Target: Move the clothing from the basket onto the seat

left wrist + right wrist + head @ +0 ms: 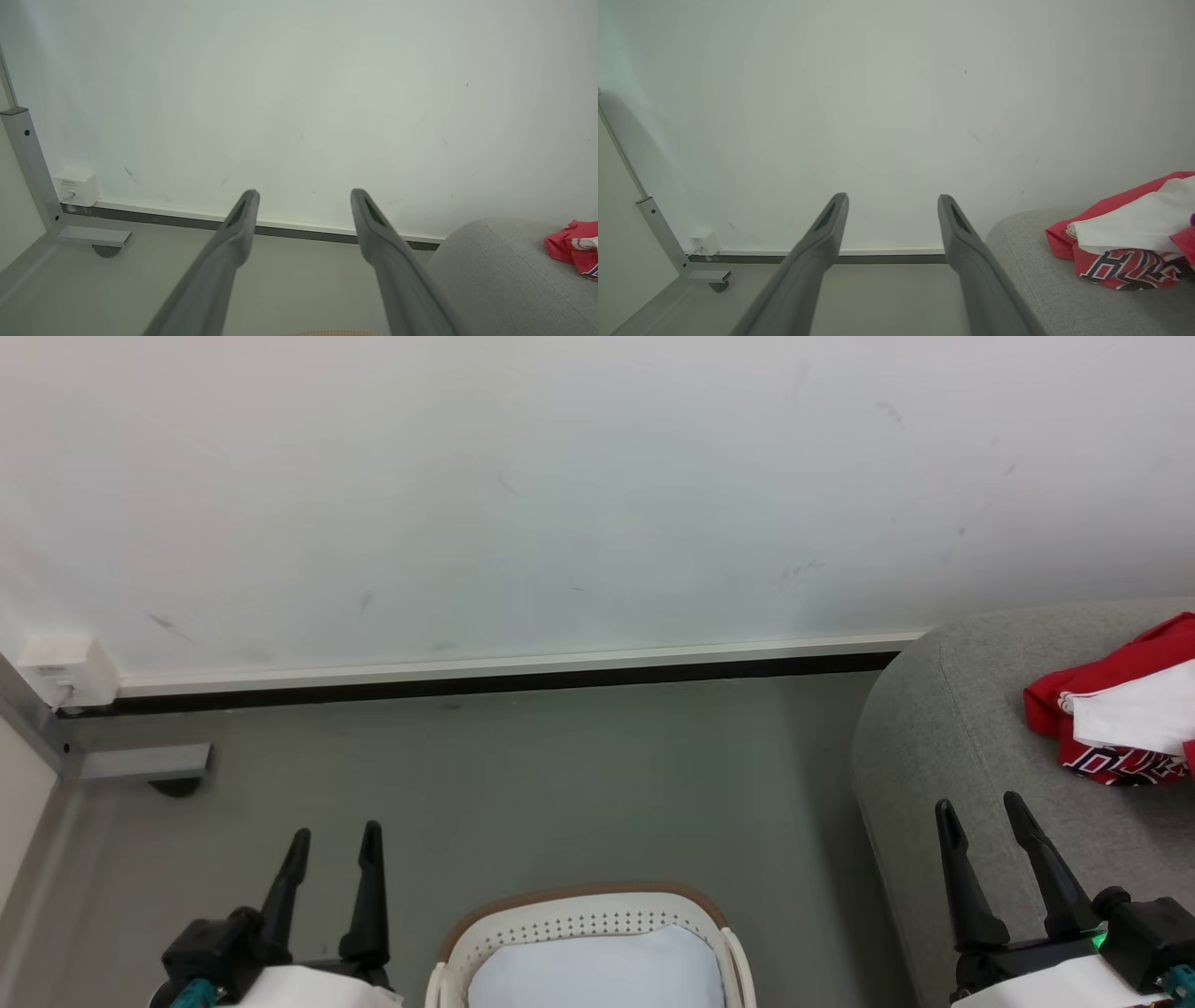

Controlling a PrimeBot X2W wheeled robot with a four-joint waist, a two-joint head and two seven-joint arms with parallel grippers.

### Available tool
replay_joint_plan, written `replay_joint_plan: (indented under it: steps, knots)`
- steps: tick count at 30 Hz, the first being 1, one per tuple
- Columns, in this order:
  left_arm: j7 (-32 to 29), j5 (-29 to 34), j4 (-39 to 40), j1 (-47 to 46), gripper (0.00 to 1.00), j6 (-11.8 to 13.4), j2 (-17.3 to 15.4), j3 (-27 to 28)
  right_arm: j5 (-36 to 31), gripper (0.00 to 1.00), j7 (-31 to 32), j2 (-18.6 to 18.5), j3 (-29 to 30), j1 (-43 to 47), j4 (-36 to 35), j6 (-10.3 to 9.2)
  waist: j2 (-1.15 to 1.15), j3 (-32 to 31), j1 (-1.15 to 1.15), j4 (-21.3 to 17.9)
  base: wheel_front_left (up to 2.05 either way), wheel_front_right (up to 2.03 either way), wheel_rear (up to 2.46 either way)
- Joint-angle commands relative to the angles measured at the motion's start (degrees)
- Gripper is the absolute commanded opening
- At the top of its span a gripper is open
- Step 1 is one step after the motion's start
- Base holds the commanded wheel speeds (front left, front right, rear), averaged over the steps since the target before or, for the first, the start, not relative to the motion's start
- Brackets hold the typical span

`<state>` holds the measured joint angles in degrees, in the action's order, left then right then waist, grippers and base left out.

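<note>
Red clothing (1120, 719) with white trim and dark lettering lies bunched on the light-grey seat (943, 747) at the right edge of the head view; it is also on the seat (1036, 275) as clothing (1125, 238) in the right wrist view and clothing (574, 245) in the left wrist view. The cream basket (579, 919) with a brown rim stands at the bottom centre, a flat white sheet inside it. My left gripper (336, 845) is open, left of the basket. My right gripper (980, 812) is open over the seat's near corner. Both hold nothing.
A white wall with a dark skirting strip (485, 686) runs across behind. A small white box (65, 672) sits at the wall's foot on the left, beside a grey metal frame foot (140, 763). Grey floor (523, 784) lies between basket and wall.
</note>
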<state>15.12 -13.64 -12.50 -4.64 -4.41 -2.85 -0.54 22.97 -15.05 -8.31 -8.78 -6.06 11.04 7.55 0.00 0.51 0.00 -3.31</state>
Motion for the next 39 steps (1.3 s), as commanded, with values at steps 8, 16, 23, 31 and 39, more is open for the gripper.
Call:
replay_joint_plan:
  steps: [8, 16, 23, 31, 39]
  knots:
    - [0.0, -0.5, -0.7, 0.1, 1.00, 0.4, -0.1, -0.5, 0.2, 1.00, -0.2, -0.3, -0.5, -0.9, 0.8, -0.13, 0.00, 0.0, 0.00, 0.2, 0.00, 0.00, 0.00]
    - [-0.1, -0.6, -1.9, 0.3, 0.00, 0.2, 0.2, -0.8, 0.3, 0.00, 0.1, 0.1, -0.9, -0.1, 1.6, 0.01, 0.00, 0.1, 0.00, 0.1, 0.00, 0.00, 0.00]
    - [-2.2, -6.9, -3.0, 0.0, 0.00, 0.0, 0.2, 0.2, 6.1, 0.00, 1.7, 0.5, 0.1, 0.5, 2.1, 0.00, 0.00, 0.1, 0.00, 0.3, 0.00, 0.00, 0.00]
    - [-4.2, -15.0, -2.5, 0.0, 0.00, -0.4, 0.2, 0.8, 13.4, 0.00, 3.8, 0.9, 1.6, 0.3, 2.2, 0.00, 0.00, 0.0, 0.00, 0.5, 0.00, 0.00, 0.00]
    - [-6.1, -22.3, -2.2, -0.2, 0.00, -0.7, 0.1, 1.4, 19.9, 0.00, 5.6, 1.2, 3.0, 0.2, 2.3, -0.01, 0.00, 0.0, 0.00, 0.7, 0.00, 0.00, 0.00]
